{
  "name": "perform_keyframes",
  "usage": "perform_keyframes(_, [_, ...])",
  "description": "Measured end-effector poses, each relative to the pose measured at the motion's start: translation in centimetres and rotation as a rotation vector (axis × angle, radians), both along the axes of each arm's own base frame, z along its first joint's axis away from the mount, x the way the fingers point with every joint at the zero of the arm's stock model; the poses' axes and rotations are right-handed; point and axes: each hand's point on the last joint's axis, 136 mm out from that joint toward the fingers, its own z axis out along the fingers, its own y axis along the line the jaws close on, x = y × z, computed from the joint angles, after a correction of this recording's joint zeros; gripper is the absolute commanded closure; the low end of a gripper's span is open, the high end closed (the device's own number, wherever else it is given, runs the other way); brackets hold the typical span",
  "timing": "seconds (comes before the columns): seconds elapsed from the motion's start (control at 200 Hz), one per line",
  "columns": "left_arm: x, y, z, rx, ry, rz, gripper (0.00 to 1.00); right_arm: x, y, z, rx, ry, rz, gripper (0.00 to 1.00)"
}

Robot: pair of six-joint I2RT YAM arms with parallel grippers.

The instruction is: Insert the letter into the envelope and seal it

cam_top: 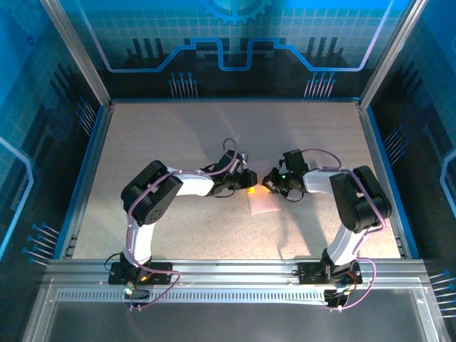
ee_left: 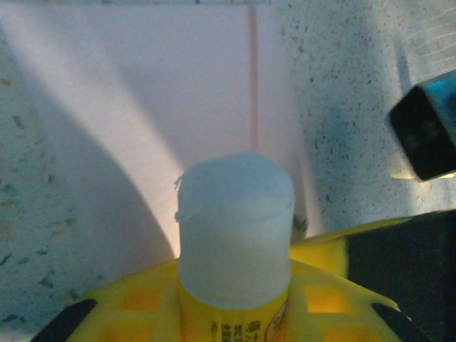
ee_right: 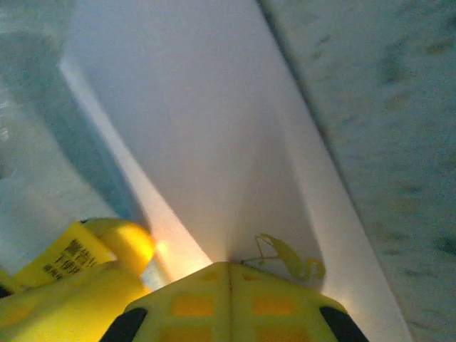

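Left hand [cam_top: 244,179] clamps a white-capped yellow glue stick [ee_left: 235,228] above the flat pale pink paper envelope [cam_top: 262,203]. Right hand [ee_right: 228,285], fingers together, sits low over it.

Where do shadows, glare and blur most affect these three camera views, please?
Top external: the table is brightly lit, with soft arm shadows falling near the envelope. Left wrist: a broad diagonal shadow crosses the envelope, and the glue stick looks soft-edged up close. Right wrist: the speckled table is blurred, and a bright glow sits beside the right hand.
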Motion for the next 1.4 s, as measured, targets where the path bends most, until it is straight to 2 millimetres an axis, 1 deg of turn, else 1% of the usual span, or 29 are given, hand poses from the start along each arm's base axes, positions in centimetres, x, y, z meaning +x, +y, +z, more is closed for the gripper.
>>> perform_keyframes(0.125, [0.1, 0.0, 0.2, 0.004, -0.004, -0.004, 1.00, 0.5, 0.7, 0.0, 0.041, -0.024, 0.001, 1.00])
perform_keyframes(0.325, [0.5, 0.3, 0.2, 0.011, -0.008, -0.006, 1.00, 0.6, 0.7, -0.1, 0.052, -0.045, -0.005, 1.00])
perform_keyframes(0.42, [0.8, 0.9, 0.2, 0.016, -0.003, 0.003, 1.00, 0.5, 0.7, -0.1, 0.053, -0.051, -0.010, 1.00])
perform_keyframes(0.49, [1.1, 1.5, 0.6, 0.021, -0.005, 0.011, 1.00, 0.5, 0.6, -0.1, 0.054, -0.054, -0.014, 1.00])
perform_keyframes(0.595, [1.8, 2.4, 2.6, 0.015, -0.036, 0.023, 1.00, 0.5, 0.5, -0.1, 0.056, -0.056, -0.024, 1.00])
perform_keyframes(0.76, [3.0, 4.1, 7.5, -0.020, -0.122, 0.049, 1.00, 0.4, 0.3, -0.1, 0.049, -0.067, -0.053, 1.00])
perform_keyframes(0.835, [3.3, 4.8, 9.3, -0.029, -0.156, 0.057, 1.00, 0.3, 0.3, -0.1, 0.042, -0.073, -0.069, 1.00])
perform_keyframes(0.906, [3.5, 5.5, 10.6, -0.035, -0.179, 0.064, 1.00, 0.3, 0.2, -0.1, 0.031, -0.077, -0.089, 1.00])
perform_keyframes(0.981, [3.5, 6.1, 11.4, -0.039, -0.191, 0.070, 1.00, 0.2, 0.2, -0.1, 0.020, -0.080, -0.116, 1.00])
perform_keyframes(1.071, [3.1, 6.8, 11.6, -0.033, -0.194, 0.070, 1.00, 0.0, 0.3, 0.0, 0.005, -0.082, -0.139, 1.00])
perform_keyframes(1.281, [2.0, 7.7, 10.9, -0.012, -0.168, 0.065, 1.00, -0.2, 0.6, 0.2, -0.031, -0.067, -0.161, 1.00])
perform_keyframes(1.401, [1.6, 8.0, 11.4, -0.011, -0.173, 0.063, 1.00, -0.6, 0.5, 0.4, -0.067, -0.041, -0.162, 1.00])
